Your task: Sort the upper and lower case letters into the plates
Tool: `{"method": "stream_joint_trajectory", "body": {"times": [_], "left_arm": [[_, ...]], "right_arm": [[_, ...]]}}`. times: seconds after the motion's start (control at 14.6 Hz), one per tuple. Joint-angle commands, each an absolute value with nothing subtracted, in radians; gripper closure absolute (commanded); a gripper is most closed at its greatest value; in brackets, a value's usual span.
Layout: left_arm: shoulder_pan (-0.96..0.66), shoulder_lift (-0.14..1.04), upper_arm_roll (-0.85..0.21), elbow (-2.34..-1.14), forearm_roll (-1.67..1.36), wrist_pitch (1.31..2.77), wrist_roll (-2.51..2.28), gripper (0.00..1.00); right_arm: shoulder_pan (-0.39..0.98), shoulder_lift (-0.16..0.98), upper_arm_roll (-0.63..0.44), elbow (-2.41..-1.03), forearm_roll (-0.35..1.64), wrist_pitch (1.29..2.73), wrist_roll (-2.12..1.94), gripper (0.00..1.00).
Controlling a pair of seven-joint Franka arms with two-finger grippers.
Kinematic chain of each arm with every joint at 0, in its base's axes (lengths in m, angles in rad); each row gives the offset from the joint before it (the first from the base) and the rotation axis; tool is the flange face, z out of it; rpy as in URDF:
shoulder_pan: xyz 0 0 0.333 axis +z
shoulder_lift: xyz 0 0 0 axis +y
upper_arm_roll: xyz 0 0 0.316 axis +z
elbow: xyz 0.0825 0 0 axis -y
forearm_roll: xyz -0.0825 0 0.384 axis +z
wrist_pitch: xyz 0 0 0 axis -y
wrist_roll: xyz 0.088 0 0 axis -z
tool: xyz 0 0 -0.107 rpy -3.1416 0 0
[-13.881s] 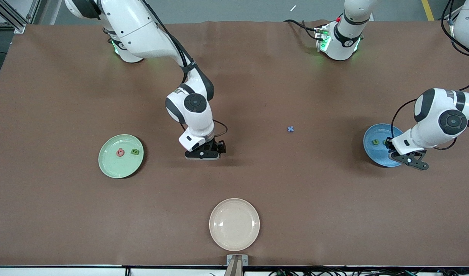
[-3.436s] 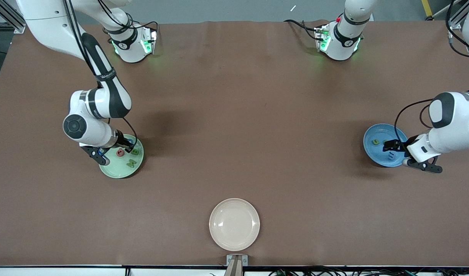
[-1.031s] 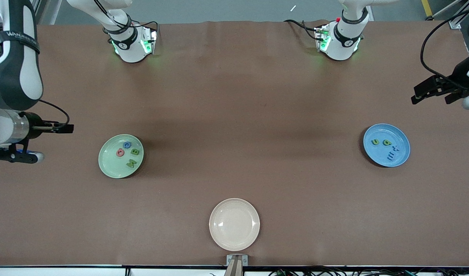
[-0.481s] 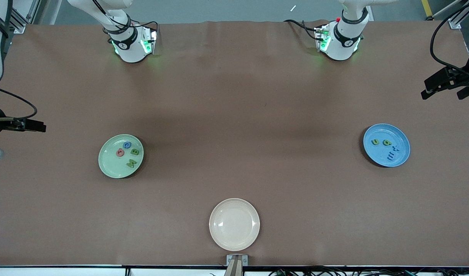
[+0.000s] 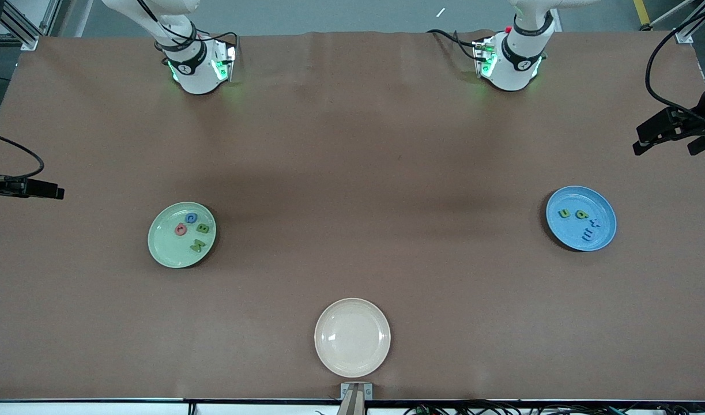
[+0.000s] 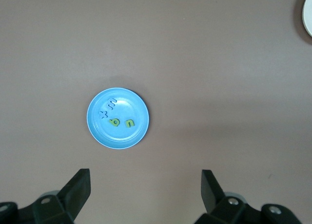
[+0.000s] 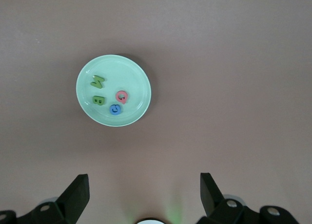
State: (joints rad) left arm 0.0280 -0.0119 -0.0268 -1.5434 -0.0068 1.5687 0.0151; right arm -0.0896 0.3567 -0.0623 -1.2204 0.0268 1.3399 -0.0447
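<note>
Both arms drawn back to table ends since letters were placed. Left gripper (image 6: 144, 194) spread, empty, high above blue plate (image 5: 606, 241) holding four lowercase letters (image 5: 583, 222). Right gripper (image 7: 144, 194) spread, above green plate (image 5: 162, 251) holding capitals (image 5: 192, 230). Beige plate (image 5: 352, 369) bare.

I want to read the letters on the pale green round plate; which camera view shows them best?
The right wrist view: the pale green round plate sits central, its four letters large and unobstructed. The front view shows them smaller; the left wrist view shows none.
</note>
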Motion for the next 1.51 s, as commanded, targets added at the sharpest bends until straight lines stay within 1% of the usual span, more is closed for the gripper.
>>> {"method": "stream_joint_trajectory", "body": {"times": [0.0,0.27,0.41,0.55,0.69,0.89,1.24,1.44], "left_arm": [[0.029,0.000,-0.032,-1.525,0.012,1.569,0.034,0.00],[0.029,0.000,-0.032,-1.525,0.012,1.569,0.034,0.00],[0.031,0.000,-0.034,-1.525,0.011,1.569,0.034,0.00],[0.032,-0.002,-0.034,-1.525,0.011,1.569,0.035,0.00],[0.032,-0.003,-0.034,-1.525,0.008,1.569,0.035,0.00],[0.032,-0.005,-0.034,-1.526,0.002,1.569,0.035,0.00],[0.032,-0.006,-0.034,-1.526,0.002,1.568,0.035,0.00],[0.032,-0.006,-0.034,-1.526,0.002,1.569,0.035,0.00]], "right_arm": [[-0.112,0.360,-0.041,-1.213,0.061,1.333,-0.060,0.00],[-0.062,0.321,-0.043,-1.236,0.020,1.338,-0.066,0.00],[-0.014,0.278,-0.049,-1.303,-0.029,1.376,-0.064,0.00],[-0.028,0.209,-0.046,-1.411,-0.028,1.439,-0.064,0.00],[-0.022,0.163,-0.046,-1.471,-0.028,1.469,-0.066,0.00],[-0.018,0.100,-0.048,-1.525,-0.028,1.491,-0.072,0.00],[-0.031,0.019,-0.048,-1.562,-0.028,1.496,-0.132,0.00],[-0.032,-0.035,-0.049,-1.609,-0.028,1.517,-0.136,0.00]]}}
